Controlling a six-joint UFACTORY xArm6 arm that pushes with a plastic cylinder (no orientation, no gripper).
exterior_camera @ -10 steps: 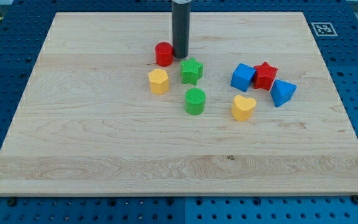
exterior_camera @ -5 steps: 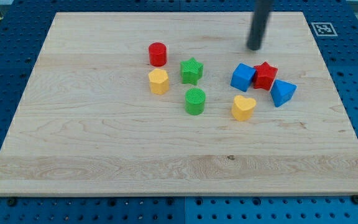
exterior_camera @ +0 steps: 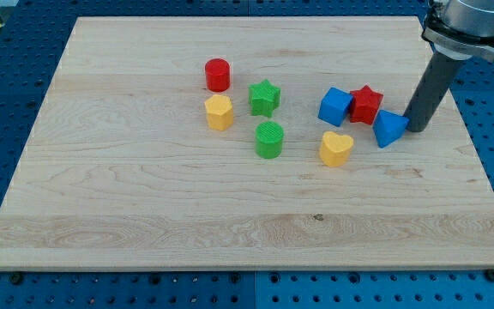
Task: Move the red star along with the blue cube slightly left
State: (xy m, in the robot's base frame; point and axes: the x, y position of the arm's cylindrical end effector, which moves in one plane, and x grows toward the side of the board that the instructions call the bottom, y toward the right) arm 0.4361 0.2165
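Note:
The red star (exterior_camera: 367, 104) sits right of the board's middle, touching the blue cube (exterior_camera: 335, 106) on its left. A blue triangular block (exterior_camera: 389, 128) lies just below and right of the star. My tip (exterior_camera: 417, 129) rests on the board at the right edge of the blue triangular block, to the right of and slightly below the red star. The rod rises up and to the right from there.
A red cylinder (exterior_camera: 218, 75), yellow hexagonal block (exterior_camera: 219, 112), green star (exterior_camera: 264, 98) and green cylinder (exterior_camera: 269, 139) stand left of centre. A yellow heart (exterior_camera: 335, 148) lies below the blue cube. The wooden board (exterior_camera: 144, 197) has a marker tag (exterior_camera: 445, 39) at its top right corner.
My tip has moved from beside the red cylinder, across the top of the board, down to the right side of the blue triangular block. The red cylinder has moved slightly left; no other block has visibly moved.

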